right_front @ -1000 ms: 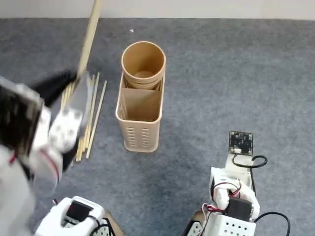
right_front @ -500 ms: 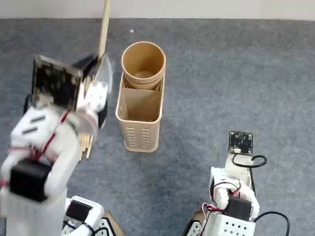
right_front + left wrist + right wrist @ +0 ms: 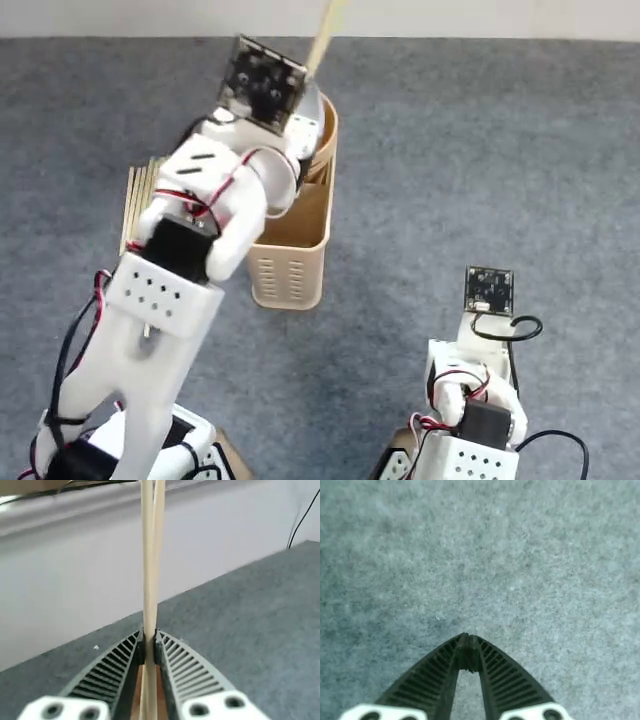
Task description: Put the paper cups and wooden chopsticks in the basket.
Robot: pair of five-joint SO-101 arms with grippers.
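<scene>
High view has the left gripper (image 3: pixel 149 640), clamped on wooden chopsticks (image 3: pixel 328 35), swung from the pile (image 3: pixel 140 198) to over the basket (image 3: pixel 290 270), apparently ready for release.

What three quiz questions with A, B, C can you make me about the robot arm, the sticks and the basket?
1. What colour is the basket?
A tan
B blue
C green

2. Where do the loose chopsticks lie?
A on the grey mat beside the basket
B on a chair
C on a plate

3. How is the left gripper?
A open and empty
B shut on a cup
C shut on the held chopsticks

Answers:
1 A, its slotted wall is tan.
2 A, they lie flat on the mat next to the basket.
3 C, the left wrist view shows it pinching two upright sticks.
</scene>
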